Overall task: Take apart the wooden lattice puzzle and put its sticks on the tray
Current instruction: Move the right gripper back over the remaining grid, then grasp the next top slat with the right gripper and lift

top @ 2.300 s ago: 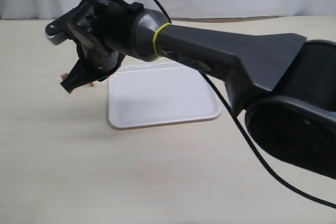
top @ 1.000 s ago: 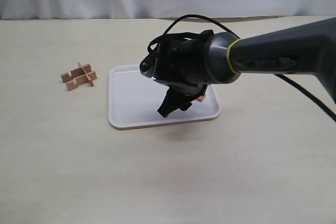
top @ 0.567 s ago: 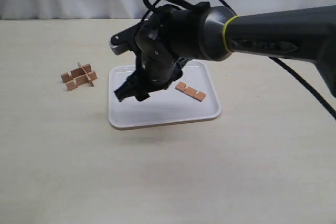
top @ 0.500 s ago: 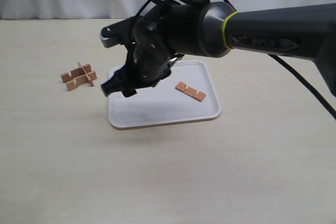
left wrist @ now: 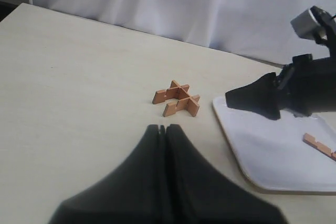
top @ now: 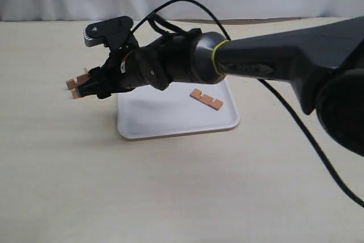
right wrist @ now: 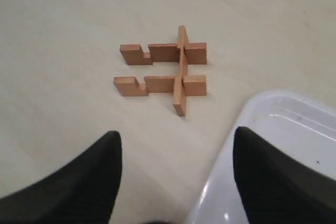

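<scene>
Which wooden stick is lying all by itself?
The short notched light-brown wooden stick flat on the white plastic tray. The other three are locked together in the wooden lattice puzzle beside the tray.

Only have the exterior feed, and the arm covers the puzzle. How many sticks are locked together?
Observer: Three. The right wrist view shows the wooden lattice puzzle as two parallel bars with one crossing them.
Operator: Right hand on it?
Observer: No. The right hand is open, with its fingers wide apart, nothing between them, and not touching the puzzle.
Operator: And the other arm? Not in my frame.
Observer: In its own wrist view the left hand is shut with nothing in it, clear of the puzzle.
</scene>
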